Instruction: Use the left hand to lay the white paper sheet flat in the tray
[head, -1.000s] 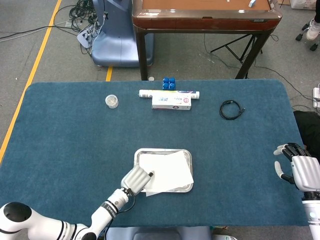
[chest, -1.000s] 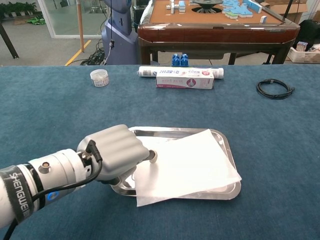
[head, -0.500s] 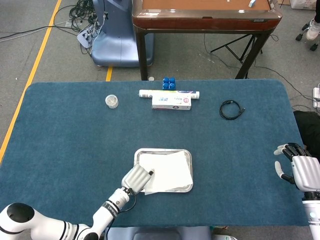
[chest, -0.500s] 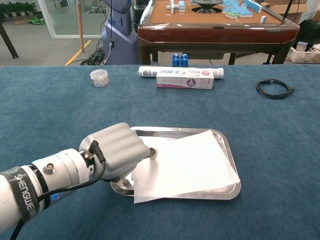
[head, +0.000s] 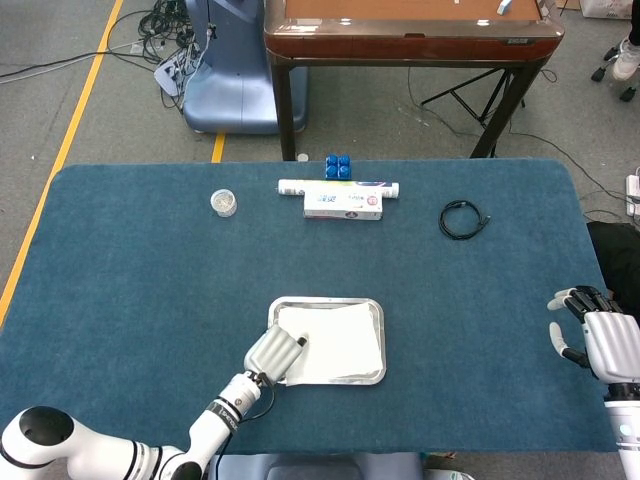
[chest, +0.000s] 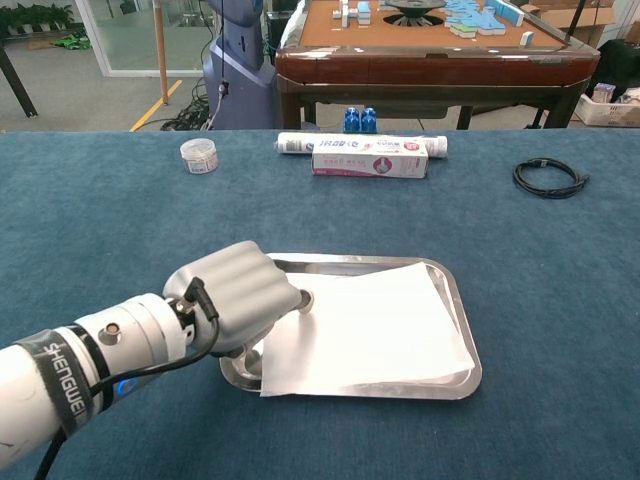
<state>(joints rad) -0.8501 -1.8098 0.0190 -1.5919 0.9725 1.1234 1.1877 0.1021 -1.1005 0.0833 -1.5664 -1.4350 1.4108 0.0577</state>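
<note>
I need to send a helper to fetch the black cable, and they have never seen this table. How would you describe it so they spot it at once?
Start at the blue table and look along its far edge, to the right of the toothpaste box. The black cable lies there alone, wound into a small loop. It is the only dark, ring-shaped thing on the cloth.

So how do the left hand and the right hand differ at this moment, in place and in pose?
The left hand is at the near left corner of the tray, fingers curled and pinching the white paper sheet; the right hand is at the table's right edge, touching nothing. The left hand's fingers are closed together; the right hand's are spread apart. Both are pale grey hands.
</note>
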